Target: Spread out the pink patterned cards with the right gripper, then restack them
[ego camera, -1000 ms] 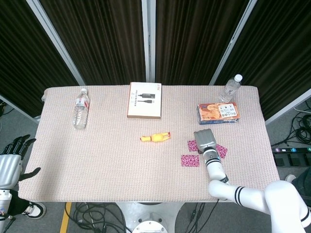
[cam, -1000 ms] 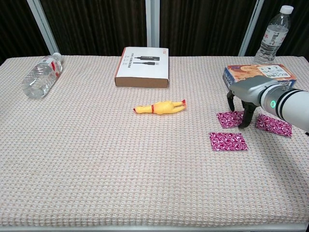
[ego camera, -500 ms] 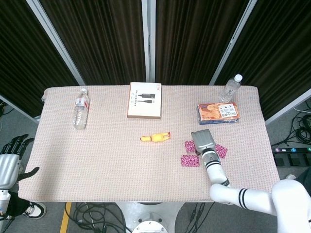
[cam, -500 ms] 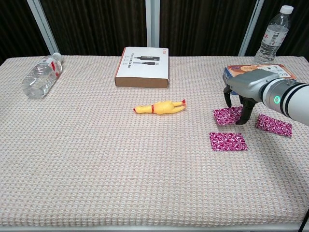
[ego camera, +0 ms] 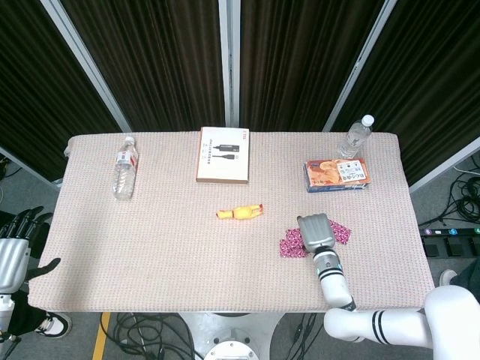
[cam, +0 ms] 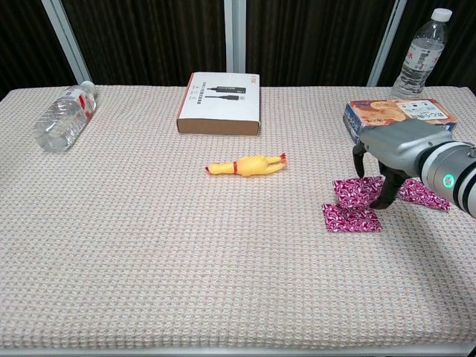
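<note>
Since a moment ago the right hand [cam: 388,160] has drawn back toward the robot, dragging the middle card until it now overlaps the nearest one, so the three pink patterned cards [cam: 357,202] lie closer together on the woven table [cam: 186,245], near its right side below the colourful box [cam: 401,113]. Its fingers [cam: 385,195] curl downward with tips touching the cards, grasping the middle one against the thumb. Off the table's left edge, the left hand [ego camera: 15,247] hangs with fingers apart and empty.
</note>
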You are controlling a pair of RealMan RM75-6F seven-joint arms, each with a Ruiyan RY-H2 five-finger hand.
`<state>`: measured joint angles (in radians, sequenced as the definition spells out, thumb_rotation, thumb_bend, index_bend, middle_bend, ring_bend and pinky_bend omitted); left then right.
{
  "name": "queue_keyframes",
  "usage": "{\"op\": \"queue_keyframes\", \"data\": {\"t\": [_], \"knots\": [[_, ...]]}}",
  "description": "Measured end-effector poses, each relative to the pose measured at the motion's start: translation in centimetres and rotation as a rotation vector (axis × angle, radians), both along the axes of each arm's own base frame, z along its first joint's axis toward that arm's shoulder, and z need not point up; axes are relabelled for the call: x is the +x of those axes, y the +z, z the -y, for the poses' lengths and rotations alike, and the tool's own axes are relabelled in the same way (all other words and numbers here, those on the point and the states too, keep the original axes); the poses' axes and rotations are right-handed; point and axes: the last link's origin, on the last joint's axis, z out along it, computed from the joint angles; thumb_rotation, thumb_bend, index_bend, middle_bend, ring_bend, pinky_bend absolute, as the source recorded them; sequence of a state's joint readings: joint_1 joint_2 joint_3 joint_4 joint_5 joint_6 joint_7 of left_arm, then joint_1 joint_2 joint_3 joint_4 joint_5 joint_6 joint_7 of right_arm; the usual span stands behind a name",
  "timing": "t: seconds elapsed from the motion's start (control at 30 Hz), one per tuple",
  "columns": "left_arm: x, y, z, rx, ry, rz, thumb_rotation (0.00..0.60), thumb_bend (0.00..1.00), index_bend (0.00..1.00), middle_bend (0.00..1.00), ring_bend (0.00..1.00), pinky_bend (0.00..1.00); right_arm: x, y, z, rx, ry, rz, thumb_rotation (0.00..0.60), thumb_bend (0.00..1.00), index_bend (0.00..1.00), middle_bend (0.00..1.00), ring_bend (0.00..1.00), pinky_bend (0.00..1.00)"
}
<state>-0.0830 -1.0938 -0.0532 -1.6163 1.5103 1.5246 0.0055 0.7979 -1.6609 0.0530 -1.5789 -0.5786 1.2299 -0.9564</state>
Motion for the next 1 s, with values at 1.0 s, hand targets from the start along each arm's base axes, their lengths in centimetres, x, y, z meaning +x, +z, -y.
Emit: {"op": "queue_keyframes", "data": {"t": [1.0], "knots": [[0.0,0.1,0.0,0.003,0.0,0.001,0.597,0.0,0.23,0.22,0.13,0.24,0.0,-2.5,-2.3,0.019,-0.026,0.019,0.566,0.07,0.43,1.0,0.86,0.9]]}}
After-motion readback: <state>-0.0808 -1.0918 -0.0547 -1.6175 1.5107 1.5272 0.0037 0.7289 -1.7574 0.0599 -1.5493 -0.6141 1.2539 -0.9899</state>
